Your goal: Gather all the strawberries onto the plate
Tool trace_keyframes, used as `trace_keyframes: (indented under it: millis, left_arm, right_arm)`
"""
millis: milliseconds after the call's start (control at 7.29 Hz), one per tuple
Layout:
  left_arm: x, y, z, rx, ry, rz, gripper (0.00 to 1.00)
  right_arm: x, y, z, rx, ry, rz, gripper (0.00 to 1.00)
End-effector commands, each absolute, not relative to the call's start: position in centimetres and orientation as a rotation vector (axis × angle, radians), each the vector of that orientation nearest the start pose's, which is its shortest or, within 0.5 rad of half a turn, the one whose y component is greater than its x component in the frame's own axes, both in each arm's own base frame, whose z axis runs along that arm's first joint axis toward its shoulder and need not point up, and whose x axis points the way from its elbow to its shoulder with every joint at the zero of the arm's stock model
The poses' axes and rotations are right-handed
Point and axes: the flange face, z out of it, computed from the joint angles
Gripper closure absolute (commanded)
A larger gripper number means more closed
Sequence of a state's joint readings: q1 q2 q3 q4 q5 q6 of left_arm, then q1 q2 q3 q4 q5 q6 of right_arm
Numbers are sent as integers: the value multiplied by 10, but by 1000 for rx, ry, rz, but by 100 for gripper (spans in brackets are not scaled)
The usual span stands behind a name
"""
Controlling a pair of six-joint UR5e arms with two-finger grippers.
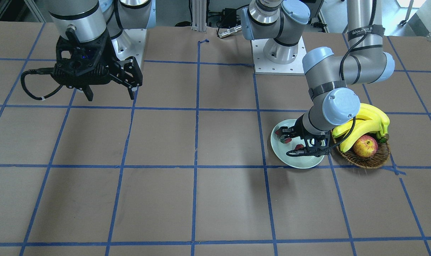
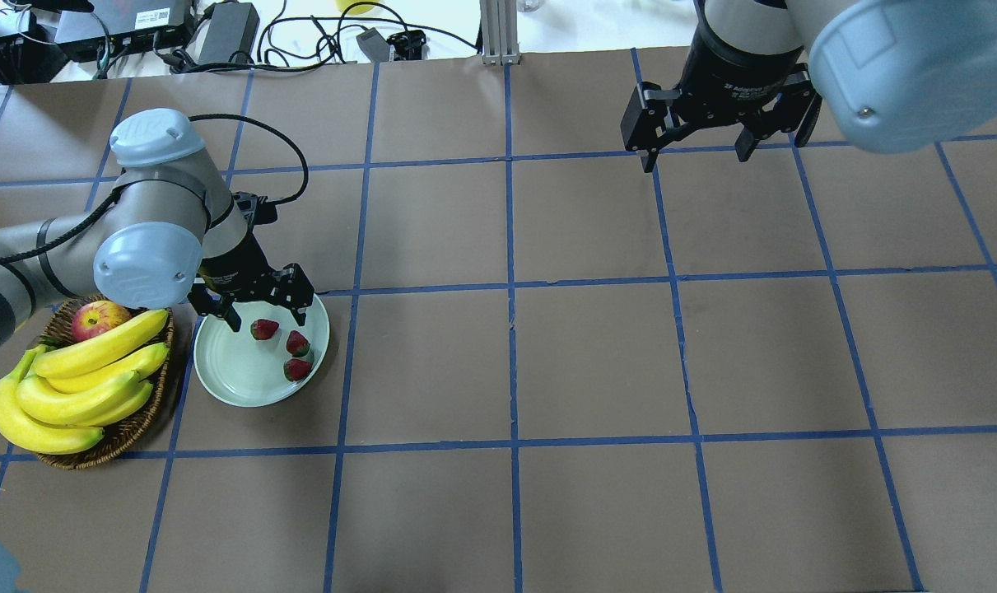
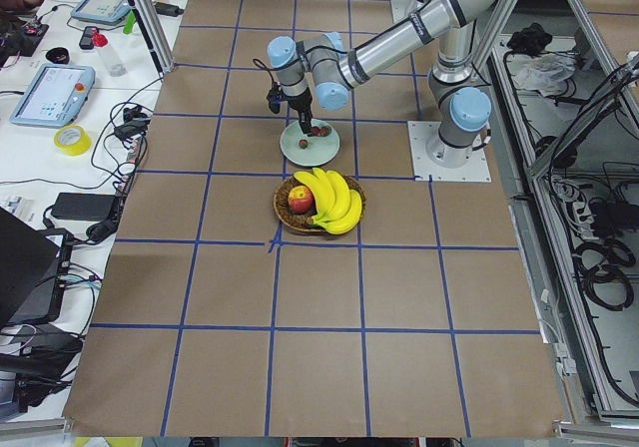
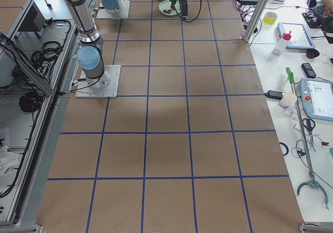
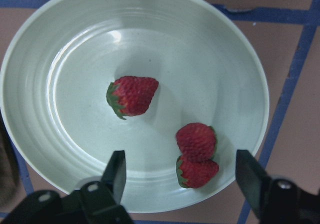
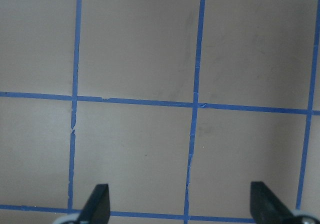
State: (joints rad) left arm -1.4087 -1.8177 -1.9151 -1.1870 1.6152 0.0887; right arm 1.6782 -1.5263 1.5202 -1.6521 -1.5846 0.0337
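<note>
Three strawberries lie in the pale mint plate point(image 2: 230, 379): one alone point(image 2: 263, 329) near the middle and two touching each other point(image 2: 298, 343) point(image 2: 297, 369) by the rim. The left wrist view shows the lone one point(image 5: 132, 95) and the pair point(image 5: 196, 140) point(image 5: 197, 171) in the plate point(image 5: 75, 49). My left gripper point(image 2: 265, 317) hangs open and empty just above the plate's far edge, fingers point(image 5: 116, 170) apart. My right gripper point(image 2: 696, 152) is open and empty, high over bare table far from the plate; it also shows in the front view point(image 1: 110, 94).
A brown wicker basket point(image 2: 140, 424) with bananas point(image 2: 78, 383) and a red-yellow apple point(image 2: 99, 319) stands right beside the plate, under my left arm's elbow. Blue tape lines grid the brown table. Cables and equipment lie beyond the table's far edge.
</note>
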Motion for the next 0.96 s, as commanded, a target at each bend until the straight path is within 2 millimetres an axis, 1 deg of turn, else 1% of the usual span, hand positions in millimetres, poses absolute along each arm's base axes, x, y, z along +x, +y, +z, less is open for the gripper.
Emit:
trace_keyframes:
  millis: [0,137,274,412,549,686,823]
  left_arm:
    - [-56,-555,319,-99,3130,252,0]
    - [-67,-572,373,-90,3165,223,0]
    - [-103,-568,419,14,3160,168,0]
    - [-143,-548,461,122,3156,47,0]
    - [-151,-529,501,146,3157,-70,0]
    - [-150,-514,519,149,3151,-123,0]
    - [-150,-511,519,149,3151,-126,0]
  right_arm:
    - [187,-502,499,-115,3143,-139,0]
    - [187,-502,499,-115,3144,-139,0]
    - [187,-502,499,-115,3144,-139,0]
    - [186,-502,500,-119,3149,-140,0]
    - [187,-503,499,-120,3147,-139,0]
    - [186,-502,499,-120,3149,-140,0]
    - [186,-502,499,-120,3149,-140,0]
